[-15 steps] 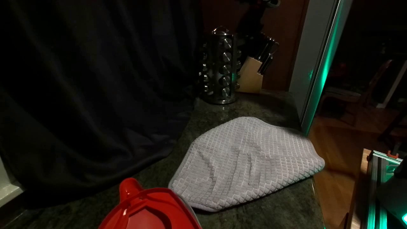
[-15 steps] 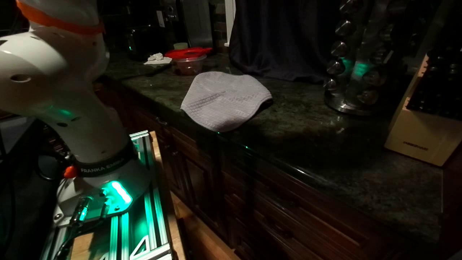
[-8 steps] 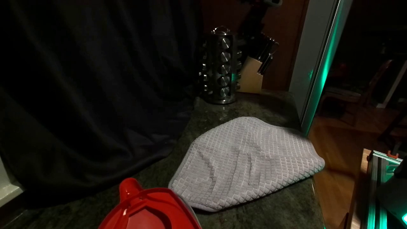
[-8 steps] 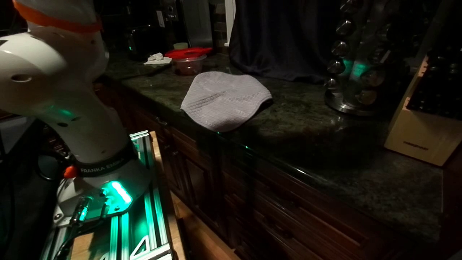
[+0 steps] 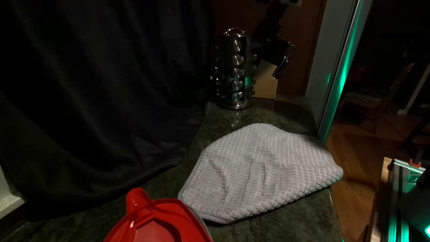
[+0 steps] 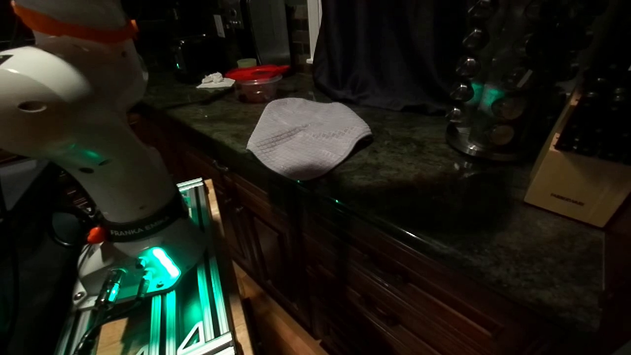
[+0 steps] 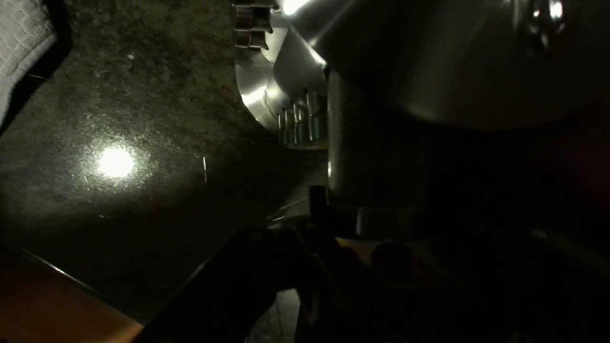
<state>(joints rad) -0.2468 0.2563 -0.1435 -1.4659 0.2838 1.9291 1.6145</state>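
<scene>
A round steel spice rack (image 5: pixel 237 73) with shiny jar caps stands upright on the dark stone counter. It shows in both exterior views (image 6: pixel 480 148). In an exterior view my dark gripper (image 5: pixel 265 37) is at the rack's far side, above the knife block. In the wrist view the rack's rounded steel top (image 7: pixel 457 81) fills the upper right. A steel cylindrical part (image 7: pixel 376 152) comes down toward my gripper, and one dark fingertip (image 7: pixel 318 197) is against or very close to its left edge. The second finger is lost in darkness, so I cannot tell whether I hold anything.
A wooden knife block (image 5: pixel 266 82) stands right beside the rack. A grey textured cloth (image 5: pixel 262 168) lies across the counter. A red-lidded container (image 5: pixel 158 218) is at the cloth's near end. A dark curtain (image 5: pixel 100 101) hangs along the counter. The counter edge (image 6: pixel 404 231) drops to cabinets.
My gripper has moved slightly right and down in an exterior view. The spice rack has turned a little and shifted slightly right, toward the knife block. The cloth and container have not moved.
</scene>
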